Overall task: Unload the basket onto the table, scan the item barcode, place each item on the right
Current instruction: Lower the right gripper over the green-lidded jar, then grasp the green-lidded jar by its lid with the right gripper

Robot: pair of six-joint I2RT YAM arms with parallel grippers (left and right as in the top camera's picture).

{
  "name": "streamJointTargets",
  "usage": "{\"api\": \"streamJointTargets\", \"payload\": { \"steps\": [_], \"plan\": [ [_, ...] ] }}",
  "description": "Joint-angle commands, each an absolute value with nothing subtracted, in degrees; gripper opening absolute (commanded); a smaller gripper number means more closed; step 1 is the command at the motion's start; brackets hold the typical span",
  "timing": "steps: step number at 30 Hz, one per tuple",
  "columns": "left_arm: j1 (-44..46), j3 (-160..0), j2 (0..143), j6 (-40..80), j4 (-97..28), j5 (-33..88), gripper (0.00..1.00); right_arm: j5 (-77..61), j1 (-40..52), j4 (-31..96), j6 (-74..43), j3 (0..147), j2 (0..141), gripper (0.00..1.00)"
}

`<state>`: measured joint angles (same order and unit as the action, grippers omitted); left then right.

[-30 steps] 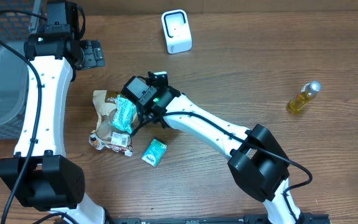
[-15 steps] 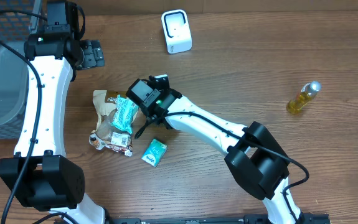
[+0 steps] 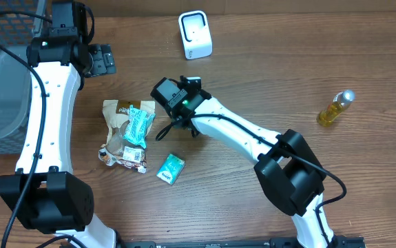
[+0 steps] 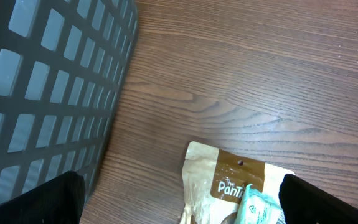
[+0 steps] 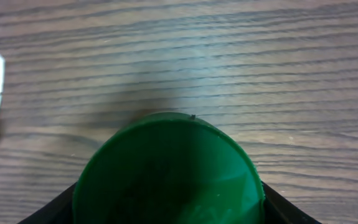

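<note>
In the middle of the overhead frame, below the white scanner (image 3: 195, 34), the right claw (image 5: 163, 208) is clenching a green round item (image 5: 166, 155), probably to carry its barcode to the scanner, while the left claw (image 3: 101, 60) is hanging released at upper left.

Green round tub (image 5: 166, 168): glossy, smooth, curved top edge facing the wrist camera, spanning the gap between the fingers of my right gripper (image 5: 166, 211). White scanner (image 3: 195, 34): upright, well apart from it.
</note>
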<state>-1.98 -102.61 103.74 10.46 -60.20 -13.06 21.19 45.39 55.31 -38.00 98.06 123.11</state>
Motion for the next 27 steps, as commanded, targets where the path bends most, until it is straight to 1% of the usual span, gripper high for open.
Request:
{"api": "streamJointTargets", "payload": {
  "steps": [1,4,7,9,10,11,13,19,22,23,24,27],
  "plan": [
    [-1.8,-103.7,102.9,9.6,-60.1,-13.5,0.99,22.0,42.0,58.0,-41.0,97.4,123.6,0.61],
    [-1.8,-103.7,102.9,9.6,-60.1,-13.5,1.0,21.8,40.7,59.5,-42.2,97.4,123.6,0.61],
    [-1.8,-103.7,102.9,9.6,-60.1,-13.5,1.0,21.8,39.7,61.2,-43.5,97.5,123.6,0.55],
    [-1.8,-103.7,102.9,9.6,-60.1,-13.5,0.99,21.8,39.3,61.8,-43.6,97.5,123.6,0.55],
    [-1.8,-103.7,102.9,9.7,-60.1,-13.5,0.99,21.8,39.2,62.1,-43.7,97.5,123.6,0.56],
    [-1.8,-103.7,102.9,9.6,-60.1,-13.5,0.99,21.4,39.2,62.3,-43.7,97.5,123.6,0.64],
    [-1.8,-103.7,102.9,9.6,-60.1,-13.5,1.0,20.1,39.2,62.8,-43.7,97.5,123.5,0.74],
    [-1.8,-103.7,102.9,9.6,-60.1,-13.5,0.99,16.8,39.2,65.2,-43.7,97.6,122.7,0.75],
    [-1.8,-103.7,102.9,9.6,-60.1,-13.5,1.0,16.9,39.2,66.5,-43.7,97.6,120.5,0.79],
    [-1.8,-103.7,102.9,9.6,-60.1,-13.5,0.99,16.9,39.2,66.3,-43.3,97.6,119.5,0.88],
    [-1.8,-103.7,102.9,9.7,-60.1,-13.5,0.99,17.0,39.2,66.1,-43.1,97.6,118.5,1.0],
    [-1.8,-103.7,102.9,9.6,-60.1,-13.5,1.0,18.3,39.1,65.2,-40.3,97.6,115.9,1.0]
  ]
}}
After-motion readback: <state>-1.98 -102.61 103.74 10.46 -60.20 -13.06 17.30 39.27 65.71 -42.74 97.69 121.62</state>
